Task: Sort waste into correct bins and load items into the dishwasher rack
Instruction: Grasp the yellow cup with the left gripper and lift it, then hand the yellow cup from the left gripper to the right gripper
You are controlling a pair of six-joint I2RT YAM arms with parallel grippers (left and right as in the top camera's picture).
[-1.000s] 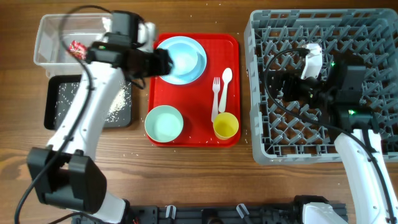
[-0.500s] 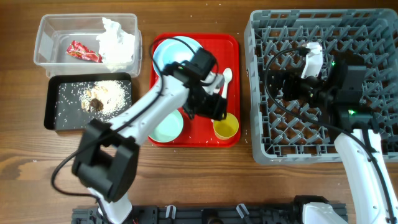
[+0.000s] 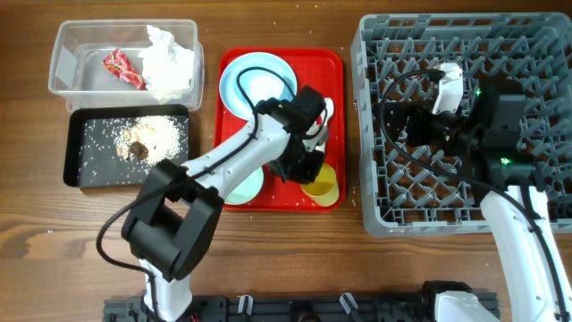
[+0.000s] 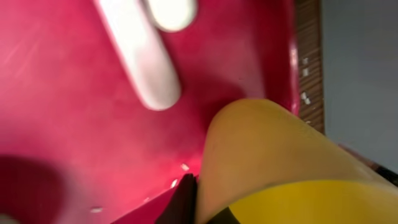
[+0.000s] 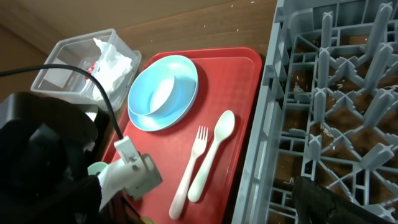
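From above, my left gripper point(image 3: 302, 168) is down on the red serving tray point(image 3: 335, 63), at its near right corner. It is squeezed tight, and I think it pinches the wall of the yellow cup point(image 3: 326, 183), so the cup can be lifted by its edge. The cup stands on the tray, on the side next to the dishwasher rack point(image 3: 375, 54). My right gripper point(image 3: 413, 125) hangs over the rack's left half with its fingers spread wide and nothing in them, maybe waiting to take the cup. The napkin point(image 3: 168, 58) and red wrapper point(image 3: 122, 70) lie in the clear tub point(image 3: 71, 54). The food scraps point(image 3: 147, 139) lie in the black tray point(image 3: 76, 148). So the waste looks sorted.

In the left wrist view, the cup fills the lower right, touching 2 dark fingers point(image 4: 183, 199). A white cutlery handle point(image 4: 146, 68) lies just beside it.

In the right wrist view, the fork point(image 5: 189, 168) and spoon point(image 5: 214, 152) lie side by side on the tray. 1 bowl point(image 5: 158, 96) sits in the plate point(image 5: 183, 71). No dish shows in the part of the rack I can see.
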